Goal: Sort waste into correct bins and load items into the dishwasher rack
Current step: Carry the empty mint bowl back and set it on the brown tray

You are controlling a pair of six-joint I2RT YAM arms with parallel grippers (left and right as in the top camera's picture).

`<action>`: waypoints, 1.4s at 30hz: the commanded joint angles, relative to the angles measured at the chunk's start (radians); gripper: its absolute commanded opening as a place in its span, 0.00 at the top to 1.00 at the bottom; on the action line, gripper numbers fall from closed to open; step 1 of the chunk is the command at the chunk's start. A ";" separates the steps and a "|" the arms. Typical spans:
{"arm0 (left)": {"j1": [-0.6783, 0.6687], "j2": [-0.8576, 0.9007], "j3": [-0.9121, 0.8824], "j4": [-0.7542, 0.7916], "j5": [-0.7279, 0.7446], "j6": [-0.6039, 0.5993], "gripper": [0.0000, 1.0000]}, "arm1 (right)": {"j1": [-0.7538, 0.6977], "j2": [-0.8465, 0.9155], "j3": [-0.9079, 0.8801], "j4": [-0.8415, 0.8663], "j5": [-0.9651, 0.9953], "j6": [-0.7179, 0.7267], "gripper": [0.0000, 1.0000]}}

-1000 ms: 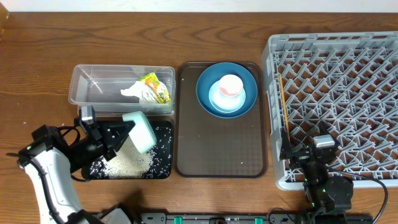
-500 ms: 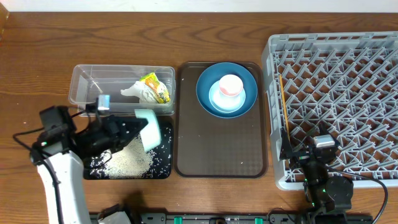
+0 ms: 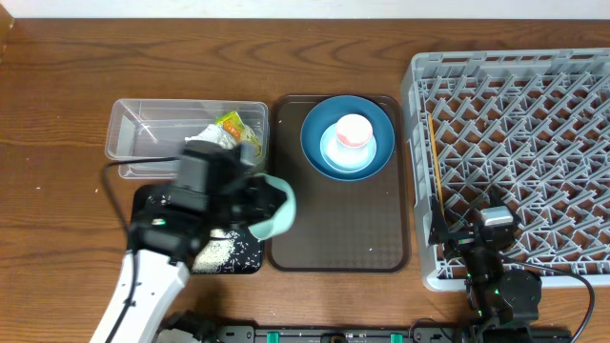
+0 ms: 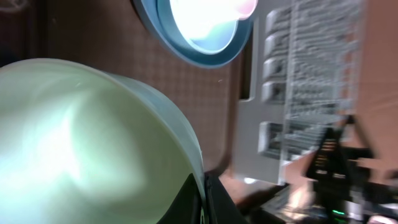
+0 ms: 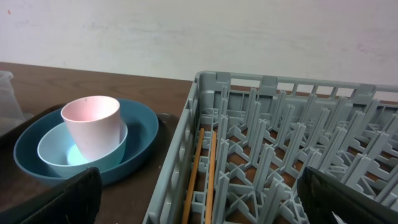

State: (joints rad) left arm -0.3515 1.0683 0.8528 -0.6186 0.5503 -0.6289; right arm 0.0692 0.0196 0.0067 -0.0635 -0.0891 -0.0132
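My left gripper (image 3: 257, 204) is shut on the rim of the pale mint-green bowl (image 3: 277, 206), which hangs tipped on its side over the seam between the black tray (image 3: 250, 257) and the brown tray. In the left wrist view the bowl (image 4: 81, 143) fills the left, its rim pinched between the left gripper's (image 4: 204, 198) jaws. Rice (image 3: 215, 252) lies in the black tray. The clear tub (image 3: 143, 133) holds the tissue (image 3: 203, 143) and the wrapper (image 3: 235, 129). The pink cup (image 3: 354, 130) stands in the light-blue bowl (image 3: 339, 155) on the dark-blue plate (image 3: 322, 119). My right gripper (image 5: 202, 202) is open over the rack's (image 3: 534, 124) front-left corner.
The brown serving tray (image 3: 338, 233) lies between the bins and the rack, with the plate stack at its far end. Two wooden chopsticks (image 3: 433, 157) lie along the rack's left wall. The left arm's body covers part of the black tray and the tub's near edge.
My left arm has swung right, carrying the mint-green bowl from over the rice in the black tray to the brown tray's left edge. The right arm has not moved.
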 commanded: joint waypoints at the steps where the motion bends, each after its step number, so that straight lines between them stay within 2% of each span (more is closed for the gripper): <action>1: -0.167 0.058 0.023 0.044 -0.283 -0.100 0.94 | 0.010 0.000 -0.001 -0.004 0.000 -0.011 0.01; 4: -0.292 0.140 0.023 0.117 -0.335 -0.110 0.94 | 0.010 0.000 -0.001 -0.004 0.000 -0.011 0.01; 8: -0.386 0.266 0.023 0.225 -0.336 -0.109 0.94 | 0.010 0.000 -0.001 -0.004 0.000 -0.011 0.01; 16: -0.401 0.433 0.023 0.296 -0.335 -0.109 0.93 | 0.011 0.000 -0.001 -0.004 0.000 -0.011 0.01; 22: -0.401 0.449 0.023 0.299 -0.335 -0.106 0.92 | 0.010 0.000 -0.001 -0.004 0.000 -0.011 0.01; 24: -0.401 0.449 0.023 0.298 -0.335 -0.106 0.84 | 0.010 0.000 -0.001 -0.004 0.000 -0.011 0.01; 28: -0.401 0.449 0.023 0.288 -0.335 -0.100 0.83 | 0.010 0.000 -0.001 -0.003 0.000 -0.011 0.01; 29: -0.401 0.449 0.023 0.288 -0.335 -0.091 0.78 | 0.010 0.000 -0.001 -0.004 0.000 -0.011 0.01; 32: -0.401 0.449 0.023 0.288 -0.335 -0.082 0.71 | 0.010 0.000 -0.001 -0.004 0.000 -0.011 0.01; 37: -0.401 0.448 0.023 0.272 -0.330 -0.078 0.70 | 0.010 0.000 -0.001 -0.005 0.023 -0.019 0.01; 42: -0.401 0.425 0.023 0.259 -0.301 -0.007 0.72 | 0.010 0.000 -0.001 -0.003 0.032 -0.018 0.01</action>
State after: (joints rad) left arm -0.7521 1.5082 0.8574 -0.3561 0.2344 -0.6922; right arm 0.0692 0.0196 0.0067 -0.0639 -0.0731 -0.0154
